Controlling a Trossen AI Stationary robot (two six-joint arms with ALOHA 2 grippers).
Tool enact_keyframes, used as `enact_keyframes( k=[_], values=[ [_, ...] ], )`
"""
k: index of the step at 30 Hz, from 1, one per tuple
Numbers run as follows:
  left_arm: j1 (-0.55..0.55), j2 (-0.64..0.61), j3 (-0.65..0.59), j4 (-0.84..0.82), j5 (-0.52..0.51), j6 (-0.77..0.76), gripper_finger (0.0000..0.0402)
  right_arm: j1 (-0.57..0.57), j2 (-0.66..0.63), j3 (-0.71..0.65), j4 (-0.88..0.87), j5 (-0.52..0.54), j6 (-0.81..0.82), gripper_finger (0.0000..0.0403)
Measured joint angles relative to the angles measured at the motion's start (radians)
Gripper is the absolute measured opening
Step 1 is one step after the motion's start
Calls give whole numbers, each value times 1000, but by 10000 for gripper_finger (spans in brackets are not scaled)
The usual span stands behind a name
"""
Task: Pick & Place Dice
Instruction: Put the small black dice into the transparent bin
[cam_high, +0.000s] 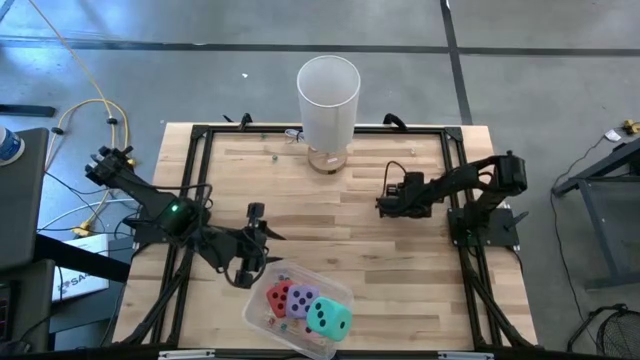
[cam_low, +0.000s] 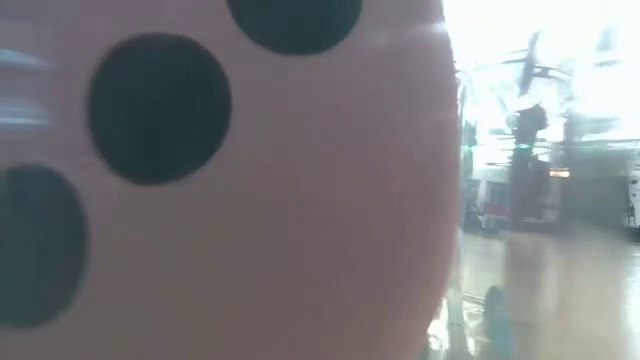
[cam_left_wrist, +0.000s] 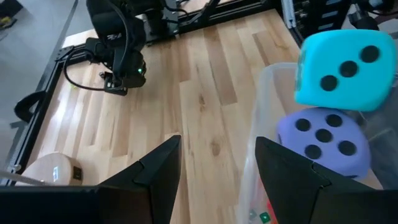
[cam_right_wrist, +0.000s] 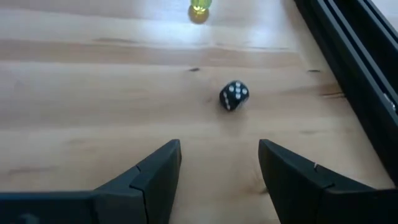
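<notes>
Nearest the low camera: one foam die (cam_low: 250, 200), pinkish face with large dark pips, pressed so close that it fills most of that view. Only a strip of wooden table (cam_low: 560, 290) and blurry room beyond shows to its right.

Dice, seen from above: three soft foam cubes with dark pips sit together in a clear plastic container (cam_high: 262, 312) at the near edge of the table, slightly left of centre. Red die (cam_high: 279, 296) at the left. Purple die (cam_high: 300, 307) in the middle. Teal die (cam_high: 328, 318) at the right, the largest in view, three pips on one face. In the left wrist view the teal die sits beside the purple one, touching it, both against the container wall.

Left gripper (cam_high: 250, 271): just beside the container's far-left corner, above the table. Fingers (cam_left_wrist: 155, 171) parted, with bare wood between them, grasping nothing. Not touching any die.

Right gripper (cam_high: 388, 199): well apart from the container, at centre right of the table. Fingers (cam_right_wrist: 155, 168) likewise parted and empty. A small black die (cam_right_wrist: 234, 95) with white pips lies on the wood ahead of them, untouched, and a tiny yellow-green bead (cam_right_wrist: 199, 9) lies farther off.

White cylinder (cam_high: 328, 100) stands upright at the far edge, centre.
</notes>
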Motion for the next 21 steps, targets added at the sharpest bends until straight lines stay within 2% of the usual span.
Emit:
enact_keyframes(
  k=[12, 21],
  values=[
    [51, 38, 0, -6, 13, 0, 197, -135, 0, -1, 118, 0, -172, 210],
    [57, 47, 0, -20, 1, -1, 197, -191, 0, 0, 128, -11, -178, 210]
  ],
)
